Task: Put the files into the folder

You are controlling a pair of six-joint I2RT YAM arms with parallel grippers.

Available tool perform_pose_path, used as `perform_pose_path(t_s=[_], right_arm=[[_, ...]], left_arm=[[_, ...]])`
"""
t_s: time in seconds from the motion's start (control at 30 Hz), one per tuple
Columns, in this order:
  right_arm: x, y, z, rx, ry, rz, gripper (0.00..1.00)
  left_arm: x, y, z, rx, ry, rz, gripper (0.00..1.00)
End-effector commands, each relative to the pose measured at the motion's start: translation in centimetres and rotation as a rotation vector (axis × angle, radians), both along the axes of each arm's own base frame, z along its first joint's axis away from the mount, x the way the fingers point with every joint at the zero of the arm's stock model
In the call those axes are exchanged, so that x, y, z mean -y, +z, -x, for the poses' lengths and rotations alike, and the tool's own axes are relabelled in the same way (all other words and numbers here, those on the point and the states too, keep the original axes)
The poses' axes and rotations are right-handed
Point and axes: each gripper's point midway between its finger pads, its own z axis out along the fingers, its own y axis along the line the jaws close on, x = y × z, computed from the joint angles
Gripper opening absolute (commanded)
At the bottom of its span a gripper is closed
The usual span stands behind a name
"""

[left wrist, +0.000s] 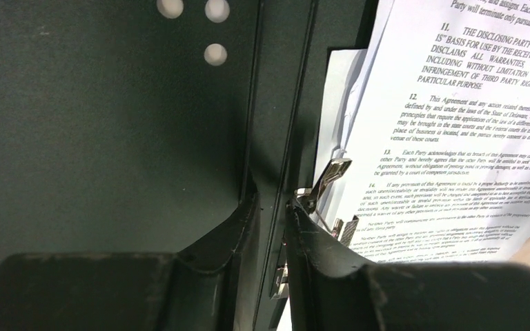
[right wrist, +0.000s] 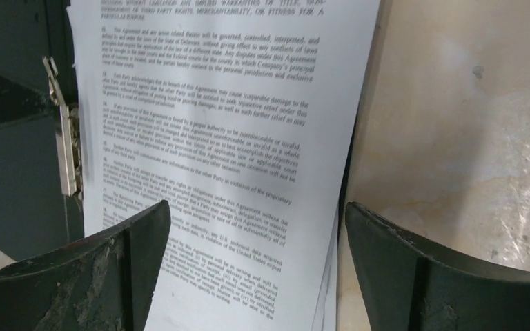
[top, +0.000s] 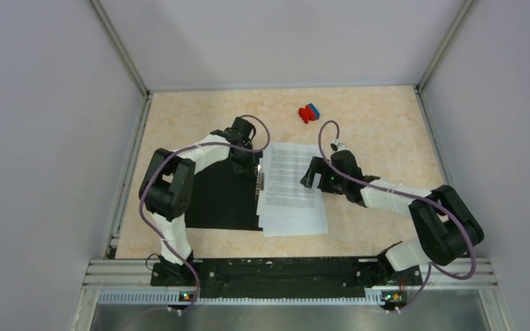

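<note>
Files point(top: 292, 189) on open folder point(top: 221, 200) (black inside)

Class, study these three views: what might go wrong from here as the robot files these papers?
1. The files lie fanned and skewed, poking past the near edge of the folder; closing may crease them.
2. The left pincer sits close to the metal clip and might snag it or the sheets' edge.

A thin stack of white printed paper sheets point(top: 291, 186) lies on the right half of the open black rectangular folder point(top: 221, 200); a small red-and-blue object point(top: 309, 113) sits behind, apart.
</note>
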Motion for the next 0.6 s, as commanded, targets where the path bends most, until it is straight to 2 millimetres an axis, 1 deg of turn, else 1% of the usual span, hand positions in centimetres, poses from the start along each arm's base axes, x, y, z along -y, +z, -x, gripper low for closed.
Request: perform_pose_path(t_s=[0.0,0.1,0.13,0.2,0.23,0.27,0.33,0.43,0.47,0.53,0.57], right_arm=[[1.7,-0.1,0.6,-0.037,-0.122,0.058,0.98],[2.1,0.5,1.1,-0.034,-0.126,0.067,0.99],[2.2,0.7,1.0,-0.032,-0.125,0.067,0.99],[2.1,0.9,1.1,-0.039,-0.115,0.075,0.99],[2.1,1.0,1.2,-0.039,-0.113,0.075,0.99],[2.1,1.2,1.2,-0.037,-0.112,0.072,0.99],[2.3,1.3,1.7,-0.046,-0.107,0.076,0.99],[2.3,1.3,2.8,-0.065,-0.088,0.061,0.99],[2.3,1.0,3.4,-0.076,-0.081,0.051,0.99],[2.0,0.9,4.2,-0.083,-0.07,0.043,0.99],[1.9,0.7,4.6,-0.085,-0.064,0.046,0.99]], left_arm=[[-0.3,1.9,2.0,0.031,-0.032,0.023,0.27],[-0.7,2.5,3.0,0.044,-0.035,0.032,0.32],[-0.7,2.7,3.3,0.047,-0.04,0.036,0.35],[-0.8,3.2,3.8,0.057,-0.056,0.033,0.46],[-0.8,3.4,4.1,0.059,-0.06,0.031,0.49],[-0.8,3.5,4.6,0.06,-0.067,0.033,0.5],[-0.6,3.5,6.1,0.057,-0.081,0.037,0.48],[0.0,2.6,8.8,0.032,-0.09,0.06,0.4],[0.4,2.2,9.5,0.023,-0.091,0.076,0.38],[1.0,1.7,10.2,0.019,-0.096,0.077,0.33],[1.4,1.6,10.5,0.02,-0.101,0.08,0.33]])
